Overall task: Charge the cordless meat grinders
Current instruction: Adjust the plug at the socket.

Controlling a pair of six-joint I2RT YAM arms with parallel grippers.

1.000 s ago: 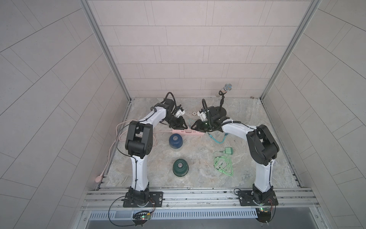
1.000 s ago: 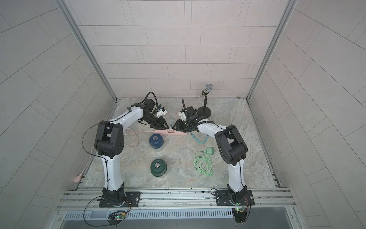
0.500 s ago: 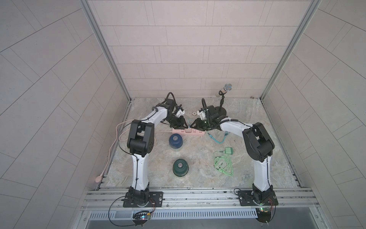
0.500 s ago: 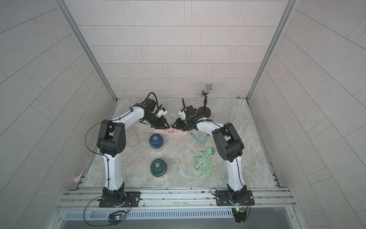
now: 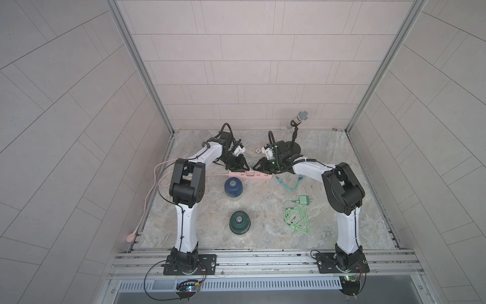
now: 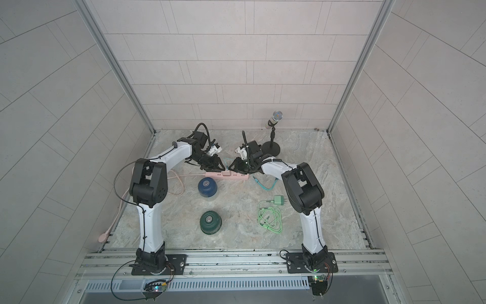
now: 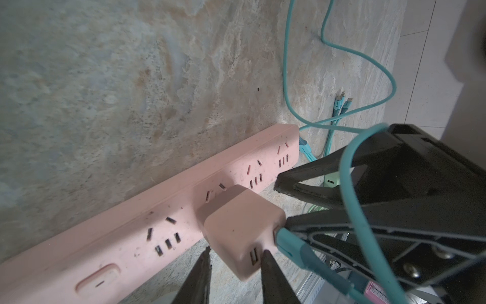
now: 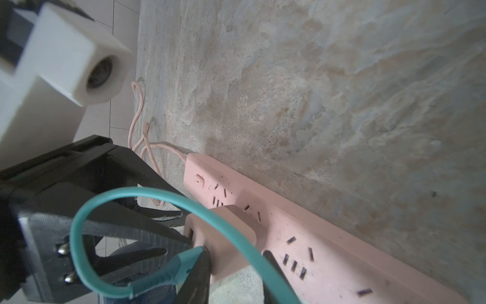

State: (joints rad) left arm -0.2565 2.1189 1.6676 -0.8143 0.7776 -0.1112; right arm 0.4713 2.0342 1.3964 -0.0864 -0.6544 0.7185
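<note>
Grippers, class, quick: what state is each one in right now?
Left gripper: part open, tips at the pink charger block, no grip visible.
Right gripper: part open, teal cable running between its jaws, not clamped.

The left arm (image 5: 184,226) and right arm (image 5: 347,229) rise from the near edge, fold at their dark elbows and slant inward toward the far middle, wrists held low. The left gripper (image 5: 246,169) and right gripper (image 5: 255,169) point at each other, tips almost meeting. Each has its jaws partly parted. Whether either is clamping is unclear.
</note>
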